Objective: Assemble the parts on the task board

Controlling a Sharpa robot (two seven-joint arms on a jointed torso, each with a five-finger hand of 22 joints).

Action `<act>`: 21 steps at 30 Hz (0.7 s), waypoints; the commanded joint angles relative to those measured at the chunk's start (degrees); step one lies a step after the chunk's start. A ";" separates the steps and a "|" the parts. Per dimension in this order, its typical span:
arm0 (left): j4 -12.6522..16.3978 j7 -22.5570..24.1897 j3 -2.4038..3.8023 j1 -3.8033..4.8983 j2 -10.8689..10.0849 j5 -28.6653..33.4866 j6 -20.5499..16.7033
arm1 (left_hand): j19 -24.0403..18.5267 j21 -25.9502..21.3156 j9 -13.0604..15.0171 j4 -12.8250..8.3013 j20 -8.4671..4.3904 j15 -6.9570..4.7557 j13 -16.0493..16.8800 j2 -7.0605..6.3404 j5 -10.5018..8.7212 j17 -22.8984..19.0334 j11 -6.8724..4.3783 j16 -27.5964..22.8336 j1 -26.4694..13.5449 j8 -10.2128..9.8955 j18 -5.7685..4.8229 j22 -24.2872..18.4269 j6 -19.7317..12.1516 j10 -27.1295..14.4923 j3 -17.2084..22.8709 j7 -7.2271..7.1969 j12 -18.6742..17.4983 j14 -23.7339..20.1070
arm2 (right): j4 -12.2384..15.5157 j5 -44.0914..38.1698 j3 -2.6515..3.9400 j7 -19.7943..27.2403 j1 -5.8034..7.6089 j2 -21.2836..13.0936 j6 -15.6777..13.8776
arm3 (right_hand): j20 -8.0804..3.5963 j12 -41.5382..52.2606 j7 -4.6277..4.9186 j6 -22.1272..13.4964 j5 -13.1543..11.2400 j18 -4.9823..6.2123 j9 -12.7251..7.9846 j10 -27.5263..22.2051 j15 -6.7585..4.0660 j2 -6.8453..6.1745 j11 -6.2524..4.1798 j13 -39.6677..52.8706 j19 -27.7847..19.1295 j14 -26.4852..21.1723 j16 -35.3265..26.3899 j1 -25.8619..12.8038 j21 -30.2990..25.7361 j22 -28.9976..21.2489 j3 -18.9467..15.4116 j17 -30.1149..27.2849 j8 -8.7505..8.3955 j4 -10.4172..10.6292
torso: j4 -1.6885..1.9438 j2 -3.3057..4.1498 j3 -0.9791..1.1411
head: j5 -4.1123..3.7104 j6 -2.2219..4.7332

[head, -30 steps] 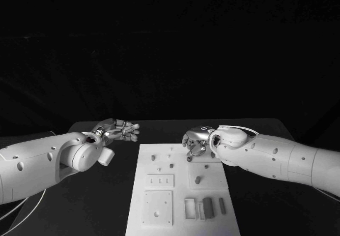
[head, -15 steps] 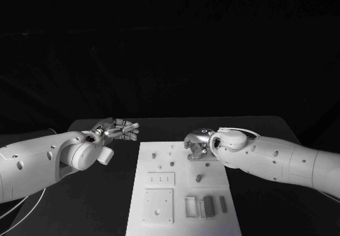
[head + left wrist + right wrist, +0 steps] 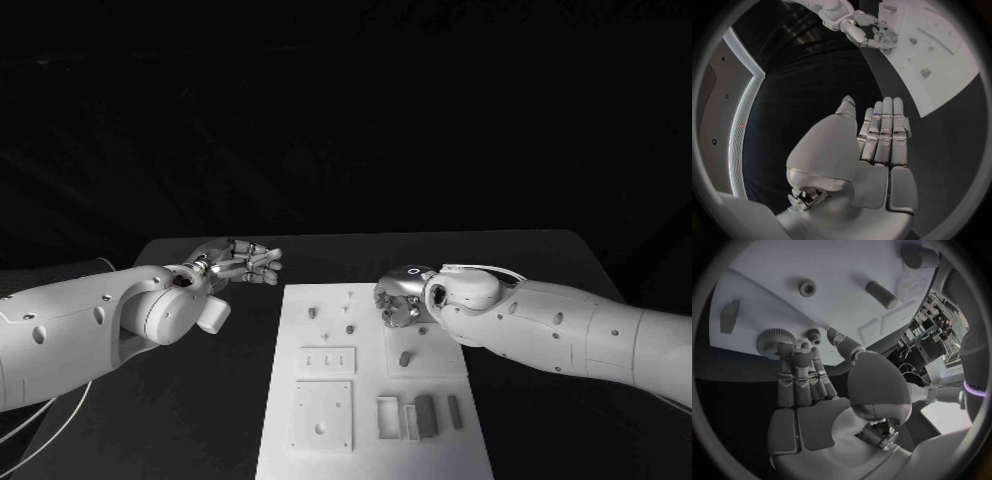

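Note:
The white task board (image 3: 325, 440) lies in the middle of the black table. My right hand (image 3: 401, 298) hangs over the board's far right part, fingers pointing down at it. In the right wrist view its fingertips (image 3: 795, 351) reach a large toothed gear (image 3: 773, 340), and the thumb lies beside a small gear (image 3: 812, 333); nothing is clasped. Small pegs (image 3: 348, 329) stand further left on the board. My left hand (image 3: 238, 262) floats off the board's far left corner, flat, fingers (image 3: 884, 130) straight and together, holding nothing.
Grey parts lie beside open white trays near the board's front right. A short peg (image 3: 881, 294), a ring-shaped part (image 3: 807, 287) and a thick cylinder (image 3: 917, 257) lie beyond the right hand. Bare table (image 3: 173, 400) flanks the board on both sides.
The camera has shifted a little. My right hand has moved from the board's far edge further onto the board and lower. The left hand has stayed in place.

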 commanded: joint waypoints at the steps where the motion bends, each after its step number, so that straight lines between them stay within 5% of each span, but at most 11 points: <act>1: 0.16 0.18 0.06 0.08 0.07 -0.18 1.01 | 0.22 -0.27 -0.08 0.00 -0.11 -0.06 -0.06 0.02 -0.23 0.09 0.06 -0.40 -0.64 -0.39 0.25 -0.10 0.46 0.31 -0.41 0.52 -0.37 0.42 | -0.14 -2.20 0.01 -0.24 -0.15 0.23 -0.62 | -0.31 0.31 0.01 0.65 -0.14 5.29 0.14 0.80 -0.57 0.50 -0.16 0.47 -0.12 -0.01 0.34 0.19 0.33 1.25 -0.24 -0.14 0.30 -0.24 | 0.11 0.51 0.15 | -0.06 0.13; 21: -0.32 -0.48 0.05 0.08 0.44 -0.21 1.73 | 0.30 -0.46 -0.20 0.01 -0.28 -0.03 -0.09 0.01 -0.23 0.28 0.11 -0.69 -0.88 -0.58 0.00 -0.23 0.47 0.37 -0.47 0.55 -0.76 0.46 | -0.20 -4.61 0.02 -0.99 -0.31 0.14 -0.14 | -0.51 0.52 -0.34 2.45 -0.12 5.29 0.87 3.01 -1.33 1.54 -0.95 2.52 -0.07 0.22 0.97 1.54 0.90 1.21 -0.36 -0.79 1.18 -0.31 | 0.19 1.31 0.30 | -0.26 0.07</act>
